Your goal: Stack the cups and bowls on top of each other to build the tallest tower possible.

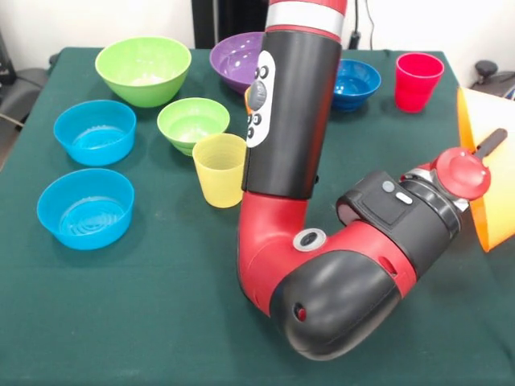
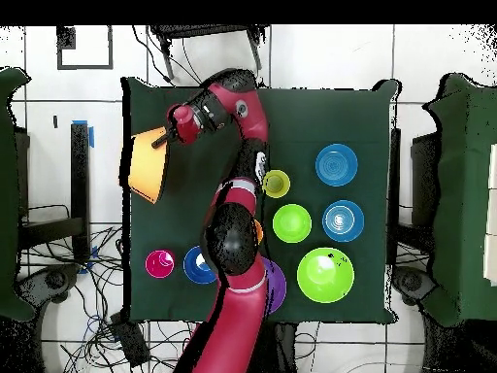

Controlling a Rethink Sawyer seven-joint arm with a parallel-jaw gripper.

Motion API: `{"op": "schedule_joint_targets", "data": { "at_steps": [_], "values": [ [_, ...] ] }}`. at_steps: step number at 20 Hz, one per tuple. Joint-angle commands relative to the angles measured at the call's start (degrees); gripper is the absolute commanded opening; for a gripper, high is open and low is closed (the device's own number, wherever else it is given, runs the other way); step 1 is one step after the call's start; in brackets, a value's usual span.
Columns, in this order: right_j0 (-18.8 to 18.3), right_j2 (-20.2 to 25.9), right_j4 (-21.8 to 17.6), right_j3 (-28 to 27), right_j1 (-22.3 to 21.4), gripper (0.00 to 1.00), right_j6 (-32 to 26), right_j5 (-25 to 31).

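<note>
pincer (image 1: 492, 145) at tilted orange bowl (image 1: 483, 173)

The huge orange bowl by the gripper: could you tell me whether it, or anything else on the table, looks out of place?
Yes. The huge orange bowl is held tilted in the gripper, above the table's edge, while the other bowls and cups stand upright, mouths up. The orange cup is mostly hidden behind the arm.

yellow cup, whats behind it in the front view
Just behind the yellow cup sits the small green bowl, with the large green bowl farther back. The arm covers whatever stands to the cup's right.
</note>
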Motion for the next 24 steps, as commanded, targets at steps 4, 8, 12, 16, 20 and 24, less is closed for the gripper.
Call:
{"op": "schedule_joint_targets", "data": {
  "at_steps": [4,8,12,16,20,24],
  "values": [
    [-1.08,-14.31,0.26,-1.02,0.51,0.00,-35.20,11.23],
    [-1.17,-15.56,0.26,-0.65,0.66,0.00,-38.44,13.12],
    [-1.52,-19.98,0.22,0.59,0.04,0.00,-46.47,16.00],
    [-1.63,-24.83,0.16,1.89,-0.61,0.00,-54.31,19.61],
    [-1.80,-27.62,-0.75,2.89,-0.56,0.00,-60.41,23.19],
    [-2.18,-30.75,-3.15,4.19,-0.75,0.00,-66.26,26.26]
  ]
}}
